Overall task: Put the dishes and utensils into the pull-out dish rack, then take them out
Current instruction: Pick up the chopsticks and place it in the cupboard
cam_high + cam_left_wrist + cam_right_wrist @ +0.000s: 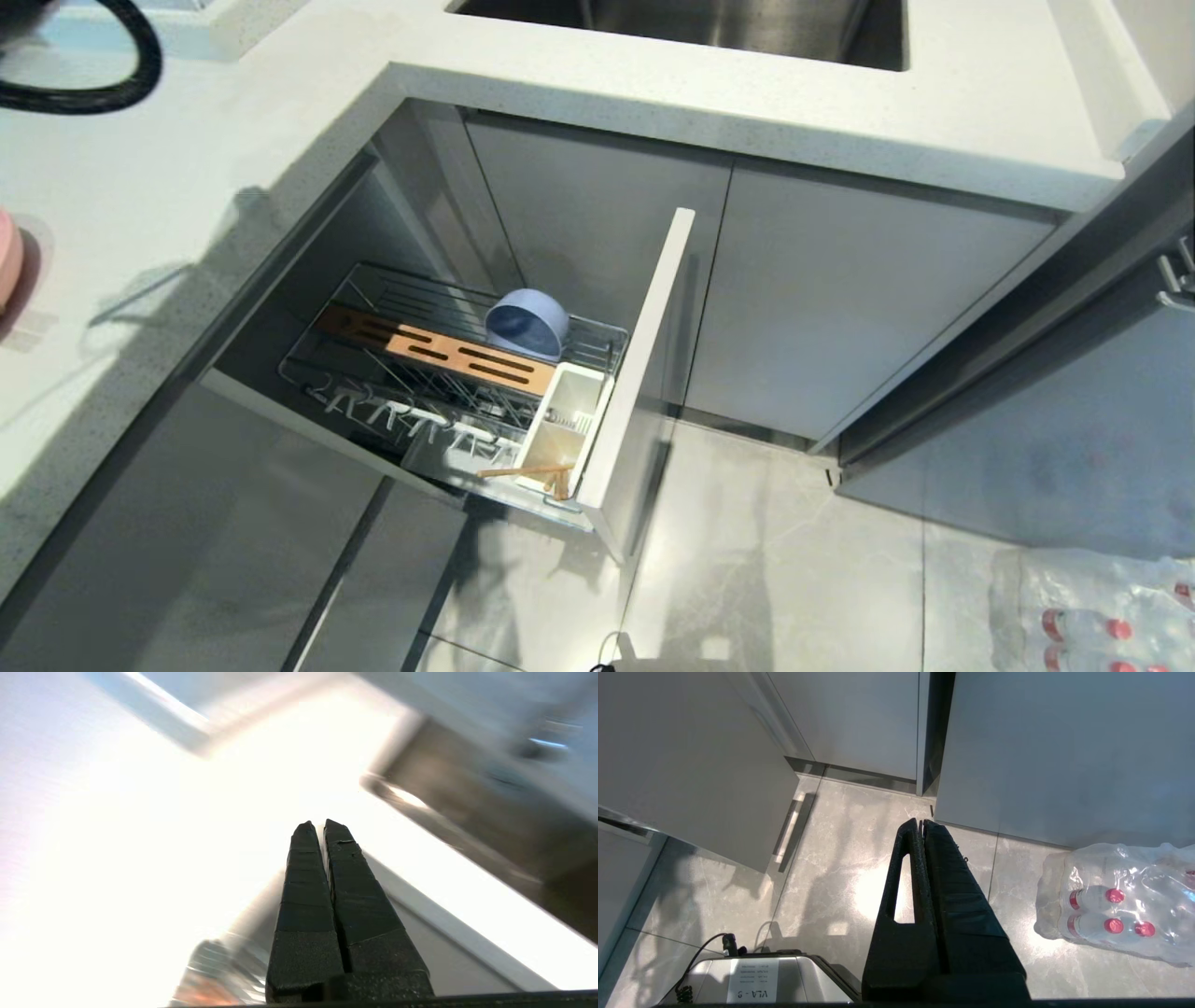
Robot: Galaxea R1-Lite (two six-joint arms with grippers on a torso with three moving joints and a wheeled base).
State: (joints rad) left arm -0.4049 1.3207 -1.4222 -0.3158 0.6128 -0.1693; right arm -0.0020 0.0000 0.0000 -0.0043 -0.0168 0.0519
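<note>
The pull-out dish rack (644, 373) stands slid out from under the counter, its wire basket (373, 289) showing. A blue-grey bowl (526, 322) rests tilted at the back of the basket, behind the wooden slotted insert (439, 350). Wooden chopsticks (527, 471) lie in the white cutlery holder (569, 411). No spoon shows. Only part of my left arm is in the head view. My left gripper (322, 823) is shut and empty over a bright white counter, in a blurred view. High over the floor, the right gripper (920, 821) is parked, shut and empty.
A pink dish edge (5, 257) sits on the counter at the far left; which dish it is I cannot tell. A sink (700, 23) is at the back, my left arm's black cable (93, 84) at the back left. Wrapped water bottles (1102, 616) lie on the floor at right.
</note>
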